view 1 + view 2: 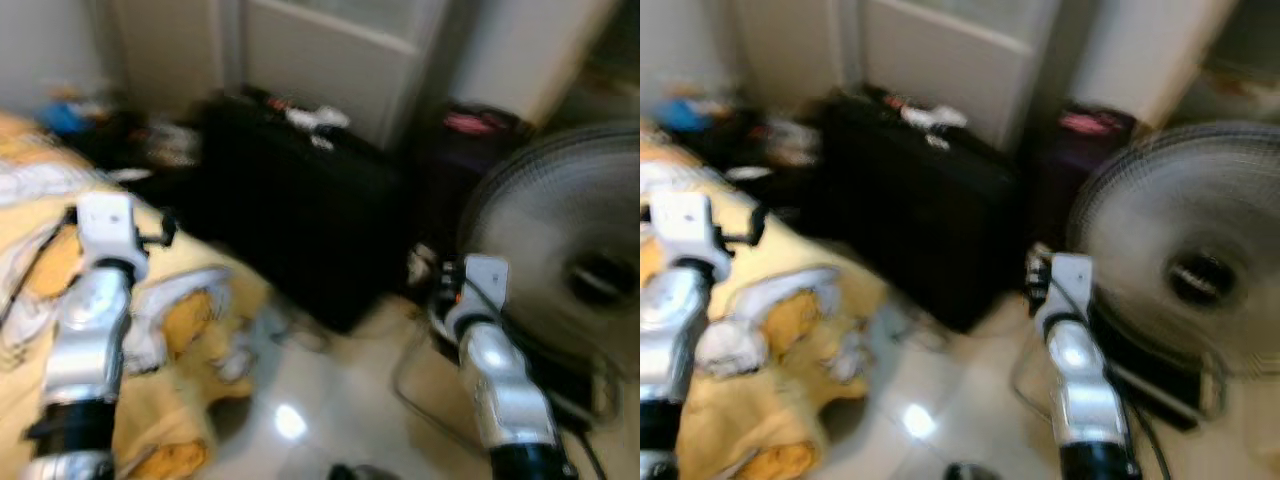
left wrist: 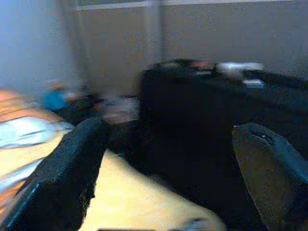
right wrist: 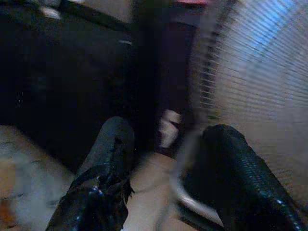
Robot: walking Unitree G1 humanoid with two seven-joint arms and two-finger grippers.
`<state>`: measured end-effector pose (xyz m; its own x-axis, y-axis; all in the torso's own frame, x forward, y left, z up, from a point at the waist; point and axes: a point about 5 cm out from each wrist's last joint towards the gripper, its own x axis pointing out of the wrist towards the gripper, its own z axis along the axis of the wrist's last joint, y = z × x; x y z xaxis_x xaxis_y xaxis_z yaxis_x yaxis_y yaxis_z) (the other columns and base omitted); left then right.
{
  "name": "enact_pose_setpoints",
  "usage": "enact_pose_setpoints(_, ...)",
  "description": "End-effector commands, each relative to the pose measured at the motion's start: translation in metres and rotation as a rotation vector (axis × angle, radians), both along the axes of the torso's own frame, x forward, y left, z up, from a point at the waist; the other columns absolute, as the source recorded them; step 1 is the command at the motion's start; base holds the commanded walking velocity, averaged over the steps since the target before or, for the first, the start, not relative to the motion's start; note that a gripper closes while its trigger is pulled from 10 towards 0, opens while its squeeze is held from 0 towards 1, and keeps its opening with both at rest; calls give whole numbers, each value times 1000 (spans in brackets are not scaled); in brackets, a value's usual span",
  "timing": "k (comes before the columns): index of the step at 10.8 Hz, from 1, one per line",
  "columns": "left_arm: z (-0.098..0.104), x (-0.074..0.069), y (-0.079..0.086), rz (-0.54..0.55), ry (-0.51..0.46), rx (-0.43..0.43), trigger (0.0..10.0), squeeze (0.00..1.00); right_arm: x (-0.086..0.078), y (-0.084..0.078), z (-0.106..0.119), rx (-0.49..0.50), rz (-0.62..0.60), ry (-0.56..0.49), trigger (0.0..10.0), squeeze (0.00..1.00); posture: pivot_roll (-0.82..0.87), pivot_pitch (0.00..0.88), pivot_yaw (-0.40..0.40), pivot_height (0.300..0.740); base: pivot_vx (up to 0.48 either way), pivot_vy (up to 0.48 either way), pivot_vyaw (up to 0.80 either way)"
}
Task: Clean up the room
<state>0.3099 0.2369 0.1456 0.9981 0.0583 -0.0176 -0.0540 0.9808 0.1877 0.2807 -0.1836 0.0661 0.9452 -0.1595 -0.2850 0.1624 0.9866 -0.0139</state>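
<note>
Both silver arms reach forward, empty. Left end effector (image 2: pixel 168 163) and right end effector (image 3: pixel 168 163): fingers apart. Crumpled yellow bedding (image 1: pixel 185 330), apparently the clutter, lies below the left arm on the bed (image 1: pixel 30 150), nearer it; fan (image 1: pixel 570 250) flanks the right.

A fan (image 1: pixel 575 255) stands just beside the right gripper (image 3: pixel 168 159); a black suitcase (image 1: pixel 290 215) sits ahead between both grippers, glossy floor (image 1: pixel 330 400) beneath.
</note>
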Motion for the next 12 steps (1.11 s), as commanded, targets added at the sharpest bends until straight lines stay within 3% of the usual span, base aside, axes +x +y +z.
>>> enact_pose_setpoints(1, 3, -1, 0, -35, 11, 29, 10000, 0, 1, 3, 1, 19, -3, -9, 10000, 0, 77, 0, -62, 740, 0, 0, -800)
enact_pose_setpoints(2, -2, -2, -12, -124, 44, 42, 10000, 0, 1, 9, 0, 24, 17, -7, 10000, 0, 74, 0, -50, 740, 0, 0, -800)
enact_pose_setpoints(4, -15, -5, -26, -161, 78, 46, 10000, 0, 2, 9, 2, 19, 25, -16, 10000, 0, 56, 0, -49, 740, 0, 0, -800)
enact_pose_setpoints(8, -21, -9, -42, -239, 86, 10, 10000, 0, 8, 2, 10, 23, 9, -45, 10000, 0, 50, 0, -47, 740, 0, 0, -800)
enact_pose_setpoints(10, -18, -8, -47, -261, 69, 6, 10000, 0, 7, 9, 8, 25, 41, -41, 10000, 0, 45, 0, -42, 740, 0, 0, -800)
enact_pose_setpoints(12, -17, -7, -49, -254, 63, -22, 10000, 0, 8, 15, 11, 4, 100, -61, 10000, 0, 28, 0, -33, 740, 122, 0, 0)
